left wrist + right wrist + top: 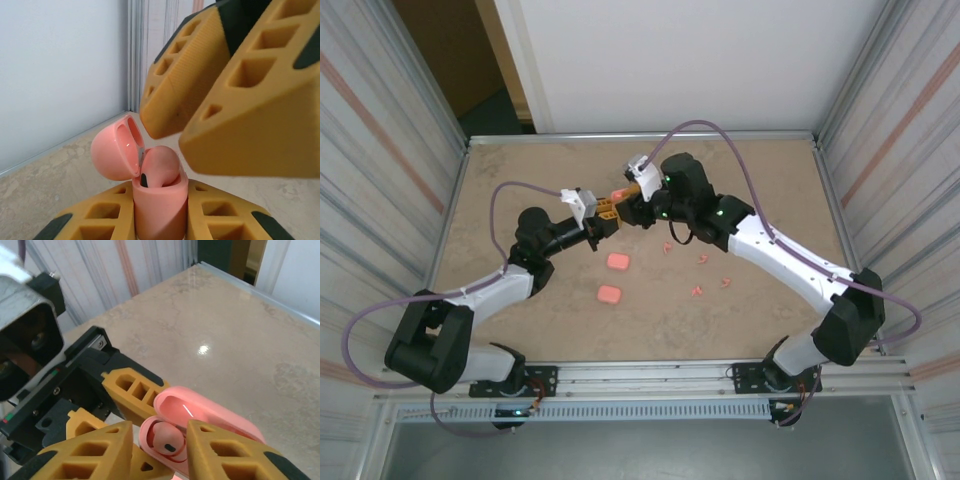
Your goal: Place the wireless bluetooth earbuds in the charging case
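My left gripper [160,222] is shut on the body of a pink charging case [160,205], which it holds upright above the table. The case's lid [112,155] is flipped open. One salmon-pink earbud [161,167] sits in the case's well, its dark sensor spot showing. My right gripper [160,429] hovers right over the case, and its orange fingers [100,450] stand slightly apart on either side of the earbud [167,440]. The two grippers meet at the table's far middle, the left gripper [606,211] beside the right gripper [636,187].
Two closed pink cases [618,261] [609,294] lie on the table's middle. Several loose earbuds [703,259] are scattered to their right, under the right arm. Metal rails ring the table.
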Robot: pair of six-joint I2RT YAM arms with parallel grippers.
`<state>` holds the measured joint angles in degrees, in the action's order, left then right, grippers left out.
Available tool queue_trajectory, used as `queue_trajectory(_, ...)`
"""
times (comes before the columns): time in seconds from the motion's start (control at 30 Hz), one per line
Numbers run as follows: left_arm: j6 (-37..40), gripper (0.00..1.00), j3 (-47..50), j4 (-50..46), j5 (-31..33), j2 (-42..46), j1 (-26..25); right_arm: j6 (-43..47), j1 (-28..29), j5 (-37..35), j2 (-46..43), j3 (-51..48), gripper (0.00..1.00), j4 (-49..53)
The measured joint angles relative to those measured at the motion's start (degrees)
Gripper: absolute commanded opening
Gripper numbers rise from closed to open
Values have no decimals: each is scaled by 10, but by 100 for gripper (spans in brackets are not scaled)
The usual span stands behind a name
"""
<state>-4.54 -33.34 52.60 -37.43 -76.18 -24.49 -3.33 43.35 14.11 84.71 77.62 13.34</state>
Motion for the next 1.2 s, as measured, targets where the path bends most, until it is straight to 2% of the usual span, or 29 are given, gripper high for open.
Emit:
queue_trajectory(0.1,0,0,0,0,0,0,0,-23,-21,23,-3,2,46,-1)
queue_trajectory(0.23,0,0,0,0,0,0,0,-53,-52,54,-17,2,50,-1)
queue_trajectory(0.6,0,0,5,0,5,7,0,-126,-139,68,-79,-29,51,3)
queue_trajectory(0.93,9,0,18,-1,18,50,0,-214,-234,19,-99,-80,52,148)
queue_trajectory(1.2,22,0,28,-14,26,83,0,-260,-254,-38,-148,-155,51,271)
